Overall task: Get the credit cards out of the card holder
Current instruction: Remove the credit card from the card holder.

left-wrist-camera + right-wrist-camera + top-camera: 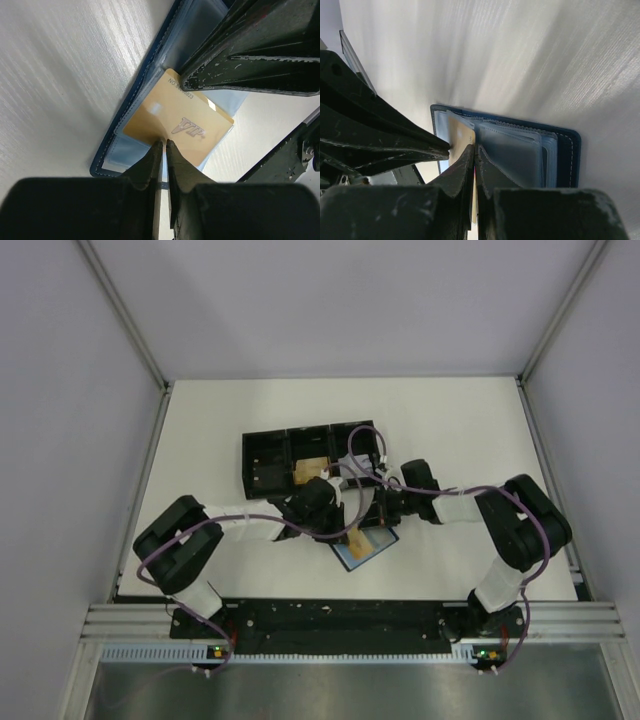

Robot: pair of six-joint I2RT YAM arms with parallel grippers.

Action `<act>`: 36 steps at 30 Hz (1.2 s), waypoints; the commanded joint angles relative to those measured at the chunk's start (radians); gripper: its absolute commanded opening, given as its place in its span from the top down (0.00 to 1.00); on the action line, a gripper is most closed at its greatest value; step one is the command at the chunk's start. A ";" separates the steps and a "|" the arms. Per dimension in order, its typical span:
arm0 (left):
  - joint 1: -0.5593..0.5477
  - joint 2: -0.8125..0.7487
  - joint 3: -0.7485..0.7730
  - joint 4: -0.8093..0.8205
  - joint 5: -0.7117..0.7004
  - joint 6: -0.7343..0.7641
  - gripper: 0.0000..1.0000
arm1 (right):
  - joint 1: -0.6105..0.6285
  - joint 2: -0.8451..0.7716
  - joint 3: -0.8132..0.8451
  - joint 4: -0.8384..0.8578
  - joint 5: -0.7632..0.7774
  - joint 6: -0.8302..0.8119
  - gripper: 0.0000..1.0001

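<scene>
The dark-blue card holder [352, 558] lies open on the white table between the two arms, its clear sleeves [515, 150] fanned up. A gold credit card [175, 115] marked VIP sticks partly out of a sleeve. My left gripper [164, 142] has its tips at the card's near edge, only a sliver apart, and nothing shows in the slit. My right gripper [475, 147] is shut, with its tips at the card's opposite edge where it meets the sleeves. Whether it pinches card or sleeve I cannot tell. In the top view both grippers crowd over the holder and hide its back part.
A black three-compartment tray [265, 455] sits just behind the holder, with a tan card [310, 470] in its middle compartment. Grey walls close off the table [200, 430] at the left, right and back. Purple cables loop above both arms.
</scene>
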 commanded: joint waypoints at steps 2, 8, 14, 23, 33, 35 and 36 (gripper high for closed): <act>-0.015 0.041 0.055 -0.069 -0.033 0.067 0.88 | -0.005 -0.008 0.017 0.036 -0.003 -0.023 1.00; -0.033 0.077 0.104 -0.201 -0.090 0.073 0.91 | -0.005 -0.010 0.019 0.035 -0.002 -0.023 1.00; -0.064 0.068 0.102 -0.299 -0.159 0.075 0.92 | -0.005 -0.007 0.030 0.024 0.015 -0.023 1.00; -0.082 0.093 0.122 -0.341 -0.204 0.075 0.93 | -0.009 -0.010 0.039 0.013 0.026 -0.023 1.00; -0.084 0.116 0.132 -0.356 -0.207 0.076 0.96 | -0.036 -0.043 0.057 -0.013 0.070 -0.001 1.00; -0.086 0.117 0.133 -0.356 -0.207 0.076 0.96 | -0.035 -0.040 0.053 -0.007 0.057 0.002 1.00; -0.086 0.117 0.133 -0.356 -0.208 0.076 0.96 | -0.036 -0.040 0.051 -0.007 0.043 0.003 0.96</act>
